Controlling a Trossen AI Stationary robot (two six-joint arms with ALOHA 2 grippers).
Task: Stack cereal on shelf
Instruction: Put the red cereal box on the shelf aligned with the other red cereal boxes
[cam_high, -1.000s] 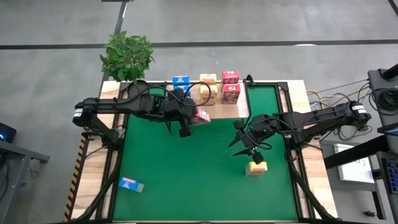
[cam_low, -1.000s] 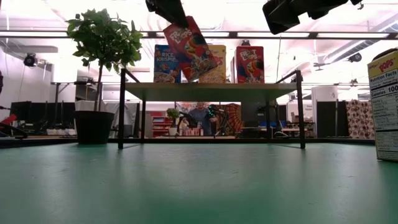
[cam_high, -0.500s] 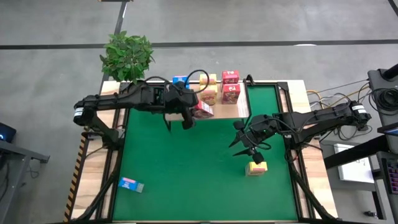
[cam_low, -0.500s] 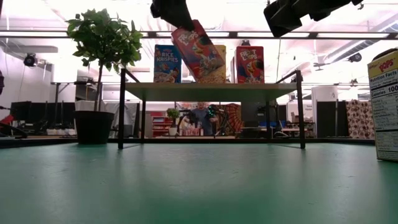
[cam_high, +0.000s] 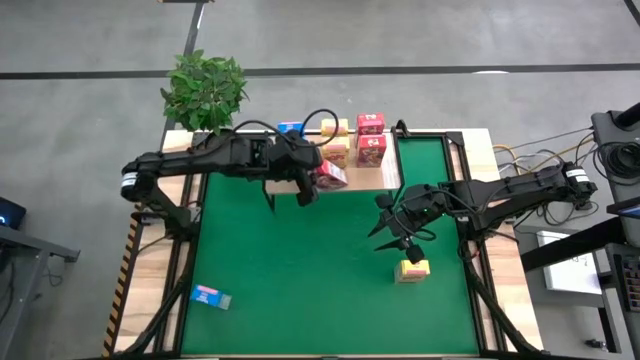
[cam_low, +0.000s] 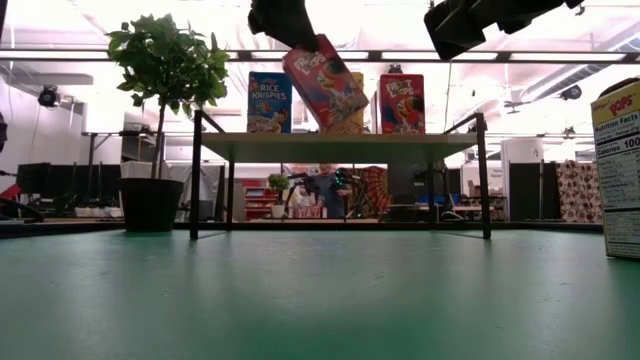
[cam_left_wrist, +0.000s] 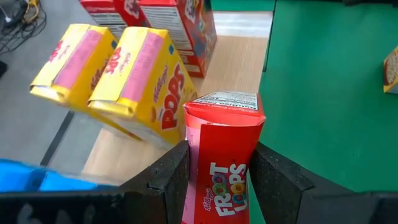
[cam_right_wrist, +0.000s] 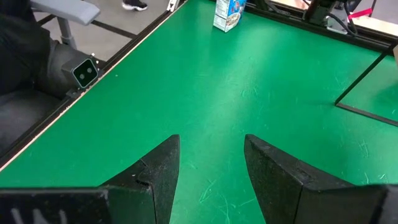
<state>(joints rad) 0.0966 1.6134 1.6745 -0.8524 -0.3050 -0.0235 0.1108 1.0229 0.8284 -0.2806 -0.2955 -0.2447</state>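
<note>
- The left end effector pinched a red Froot Loops box between its two dark fingers, holding it tilted in the air at the shelf's front edge, near the counter's far edge.
- In the low view that Froot Loops box hung above the shelf board, leaning over — its lower corner was close to the board, though whether it touched could not be told.
- The shelf stood at the counter's far edge on thin black legs. A blue Rice Krispies box stood upright on it toward the plant side, and another red Froot Loops box stood upright toward the other end.
- From the left wrist, two yellow Pops boxes lay side by side on the light-wood board just beyond the held box, with red boxes farther along.
- The right end effector hovered over the green counter with its fingers spread, gripping nothing — it sat toward the counter's right edge.
- A yellow Pops box stood on the counter just beside the right end effector, on its near side.
- A blue cereal box stood upright near the counter's near-left corner, well apart from both arms.
- A potted plant stood beyond the counter's far-left corner.
</note>
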